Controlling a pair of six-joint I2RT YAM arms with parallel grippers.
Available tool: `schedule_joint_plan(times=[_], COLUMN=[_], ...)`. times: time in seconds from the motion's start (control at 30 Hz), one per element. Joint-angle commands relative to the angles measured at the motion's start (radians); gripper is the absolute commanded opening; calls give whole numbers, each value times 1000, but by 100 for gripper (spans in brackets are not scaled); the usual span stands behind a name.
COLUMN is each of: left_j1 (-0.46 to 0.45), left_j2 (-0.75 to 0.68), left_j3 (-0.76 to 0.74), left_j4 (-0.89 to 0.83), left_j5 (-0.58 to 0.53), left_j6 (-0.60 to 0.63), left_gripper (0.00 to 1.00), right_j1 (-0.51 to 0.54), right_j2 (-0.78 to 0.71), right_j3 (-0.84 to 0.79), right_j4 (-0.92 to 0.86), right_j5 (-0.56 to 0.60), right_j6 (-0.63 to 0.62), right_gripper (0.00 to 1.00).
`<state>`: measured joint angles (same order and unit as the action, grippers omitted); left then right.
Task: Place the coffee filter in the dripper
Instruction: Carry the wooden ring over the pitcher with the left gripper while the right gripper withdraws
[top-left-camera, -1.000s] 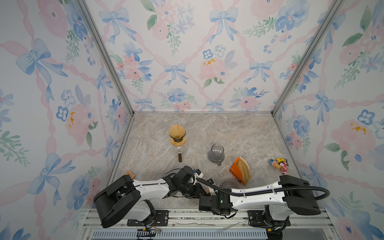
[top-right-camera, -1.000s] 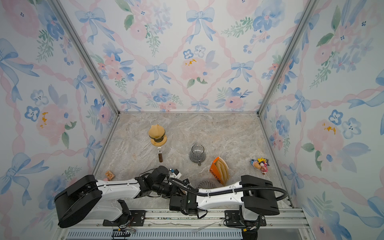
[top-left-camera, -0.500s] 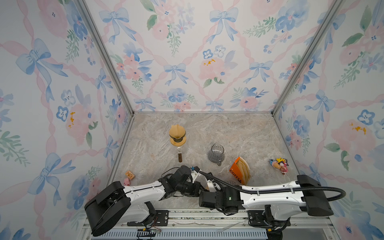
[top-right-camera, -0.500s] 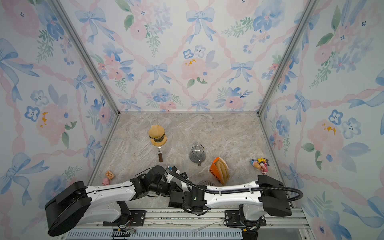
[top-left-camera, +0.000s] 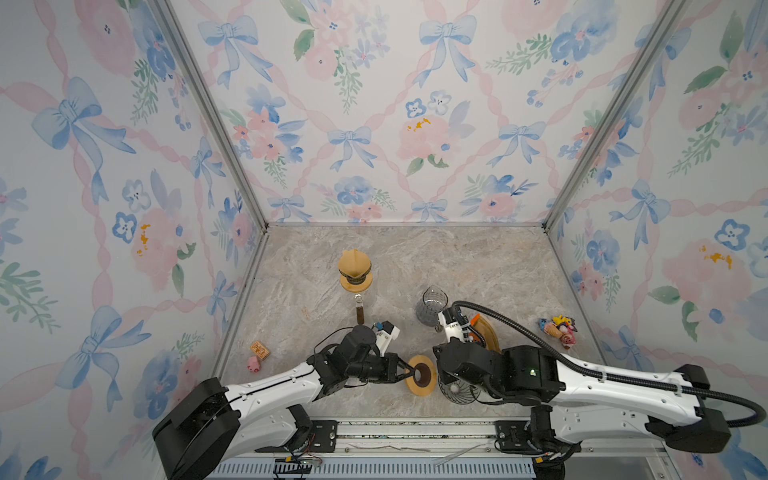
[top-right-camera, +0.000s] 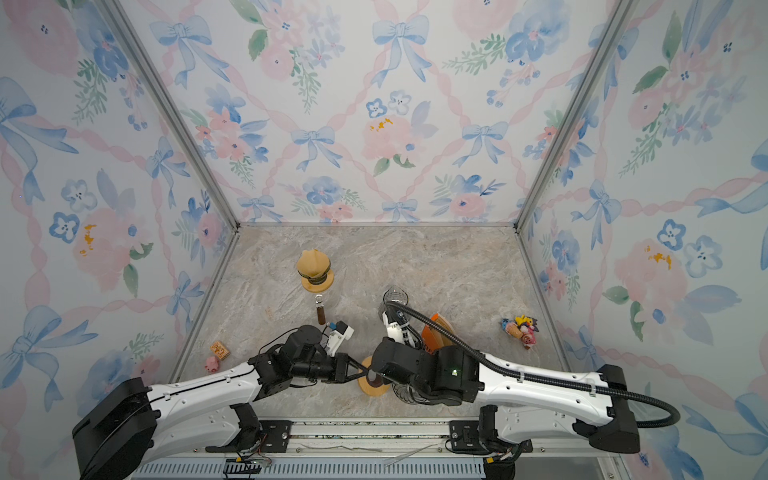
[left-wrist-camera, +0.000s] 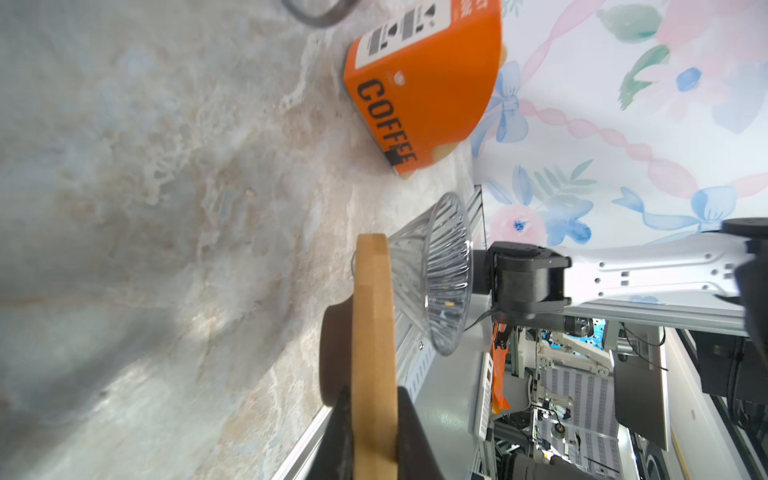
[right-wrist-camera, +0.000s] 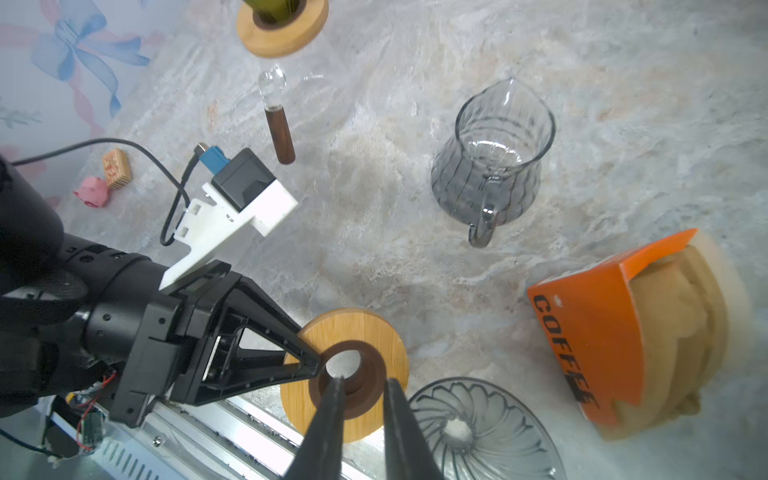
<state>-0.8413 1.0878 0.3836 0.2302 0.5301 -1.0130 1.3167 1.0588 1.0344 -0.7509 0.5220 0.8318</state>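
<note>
Filters: one orange box (top-right-camera: 429, 340) of brown paper cones (right-wrist-camera: 681, 324), centre-right.
Dripper: one ribbed clear-glass cone (top-left-camera: 455, 390), lower centre.
My left gripper (top-left-camera: 405, 371): grasping round wooden ring (top-left-camera: 420, 390).
My right gripper (right-wrist-camera: 361, 380): parted.

Marble tabletop (top-left-camera: 478, 266), glass carafe (top-left-camera: 432, 307), orange filter box (right-wrist-camera: 594, 328), toys (top-left-camera: 559, 328)

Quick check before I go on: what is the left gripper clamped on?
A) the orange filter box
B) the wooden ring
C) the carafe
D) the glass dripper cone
B: in the right wrist view the left gripper pinches the edge of the wooden ring, and the left wrist view shows that ring edge-on between its fingers.
</note>
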Motion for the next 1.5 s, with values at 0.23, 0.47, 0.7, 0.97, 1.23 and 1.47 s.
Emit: schedule_joint_plan(times=[0.23,0.47,0.7,0.97,1.23,1.47], left_j1=[70,82,75,64,57,60], left_j2=[3,141,265,335,438,515], left_j3=[109,200,279,296,335,387], left_j4=[193,346,442,500,534,543], left_j5=[-1,-32,-116,-258,-308,-308], left_j6=[-140,-218,-260,-318,-355,-374], left_gripper=[11,10,9,10,10,10], right_j1=[-235,-380,-442,-456,-467,-474], right_j2=[-280,-351,-349,-338,-338,-355], right_j3=[-25,-18,-19,-48,-76,-96], right_j4=[-48,-79,-80,-58,-51,-59], right_j5=[-91,-207,-261,-263,-266,-264], right_j6=[-165,-267,-299,-297,-282,-277], right_gripper=[76,96,96,96,96,96])
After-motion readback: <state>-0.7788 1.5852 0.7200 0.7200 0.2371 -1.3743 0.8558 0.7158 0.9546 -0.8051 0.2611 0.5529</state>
